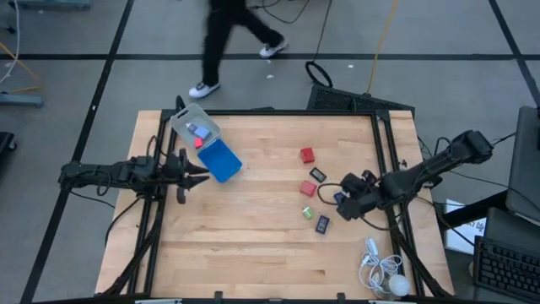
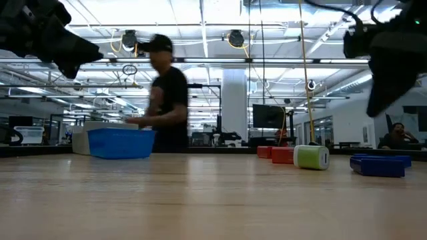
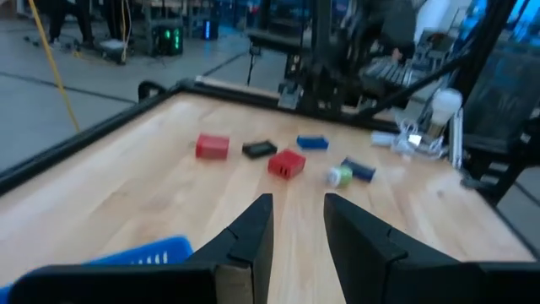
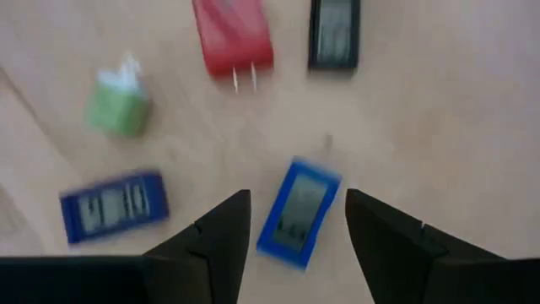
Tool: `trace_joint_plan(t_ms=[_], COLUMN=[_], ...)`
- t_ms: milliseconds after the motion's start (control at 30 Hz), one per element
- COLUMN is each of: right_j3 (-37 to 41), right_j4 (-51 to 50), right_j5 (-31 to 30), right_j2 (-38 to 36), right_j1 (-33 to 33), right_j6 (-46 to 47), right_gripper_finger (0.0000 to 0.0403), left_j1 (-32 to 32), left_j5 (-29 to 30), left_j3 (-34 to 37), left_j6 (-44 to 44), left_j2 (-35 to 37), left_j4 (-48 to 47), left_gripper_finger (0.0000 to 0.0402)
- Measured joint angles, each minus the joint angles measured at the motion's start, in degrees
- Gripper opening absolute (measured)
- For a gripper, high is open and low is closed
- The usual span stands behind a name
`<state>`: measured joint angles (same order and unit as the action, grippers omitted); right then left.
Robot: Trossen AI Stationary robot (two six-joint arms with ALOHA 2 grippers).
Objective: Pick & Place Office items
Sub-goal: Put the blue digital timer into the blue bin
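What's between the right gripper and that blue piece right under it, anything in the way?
Nothing visible. In the right wrist view the right gripper has open fingers on either side of the blue piece, with bare table around it. The red block, green piece and other blue piece lie apart from it.

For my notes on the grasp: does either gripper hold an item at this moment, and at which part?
Nothing is held. The right gripper hangs open above a blue item lying between its fingers. The left gripper is mostly closed and empty, beside the blue tray.
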<state>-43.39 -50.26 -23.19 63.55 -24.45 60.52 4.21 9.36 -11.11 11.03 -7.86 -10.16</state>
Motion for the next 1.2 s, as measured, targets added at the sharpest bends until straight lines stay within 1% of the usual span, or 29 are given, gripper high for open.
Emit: trace_joint_plan(t_ms=[133, 300, 433, 633, 867, 1000, 1200], right_j3=[4.2, 9.7, 12.3, 15.2, 17.2, 17.3, 17.4], right_j4=[4.0, 12.6, 14.3, 20.9, 22.7, 22.6, 22.6], right_j5=[1.2, 5.3, 5.5, 5.6, 7.8, 7.8, 7.5], right_j2=[1.1, 2.5, 3.4, 3.7, 7.0, 8.1, 8.1], right_j1=[0.0, 0.0, 0.0, 0.0, -0.1, -0.1, -0.1], right_j6=[2.7, 4.2, 6.3, 6.9, 7.3, 7.1, 6.2], right_gripper_finger=[0.0184, 0.0183, 0.0183, 0.0183, 0.0182, 0.0181, 0.0154], left_j1=[0.0, 0.0, 0.0, 0.0, 0.0, 0.0, 0.0], left_j5=[-0.2, -0.3, -0.3, -0.3, -0.3, -0.3, -0.2], left_j3=[0.0, 0.0, 0.0, 0.0, 0.0, 0.0, 0.0], left_j6=[0.0, -0.1, -0.4, -0.8, -0.7, -0.6, -0.6], left_j2=[0.0, 0.0, 0.0, 0.0, 0.0, 0.0, 0.0], left_j4=[2.4, 3.0, 3.0, 3.0, 3.1, 3.4, 3.7], left_gripper_finger=[0.0106, 0.0106, 0.0106, 0.0106, 0.0106, 0.0106, 0.0106])
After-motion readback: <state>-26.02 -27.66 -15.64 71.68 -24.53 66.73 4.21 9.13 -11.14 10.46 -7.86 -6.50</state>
